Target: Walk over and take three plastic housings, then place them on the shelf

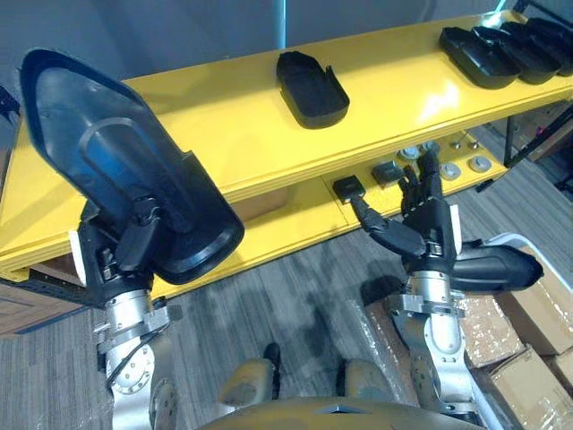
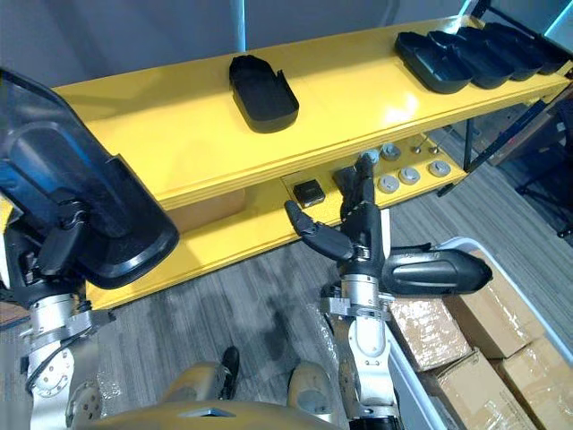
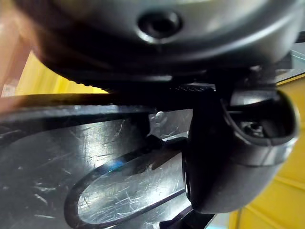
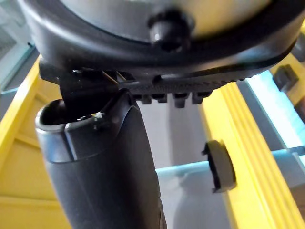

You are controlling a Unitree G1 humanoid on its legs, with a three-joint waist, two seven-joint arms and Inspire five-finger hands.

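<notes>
Left eye view: clutching a black plastic housing [image 1: 107, 134] in curled left hand [image 1: 130, 242], long axis slanting up over yellow shelf's [image 1: 233, 107] left end, with right hand [image 1: 425, 219] spread open, farther off.

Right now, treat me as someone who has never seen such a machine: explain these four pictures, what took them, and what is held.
This is a walking robot with two metal arms ending in dark hands. The two wide pictures come from cameras in its head, looking down. The two close, dark ones come from cameras on its wrists. Before it stands a yellow shelf. On top lie a single housing in the middle and a row of housings at the far right. The lower level holds small black blocks and round metal parts. The left hand grips a large housing, raised at the shelf's left end. The right hand is open, holding nothing, in front of the lower level.
</notes>
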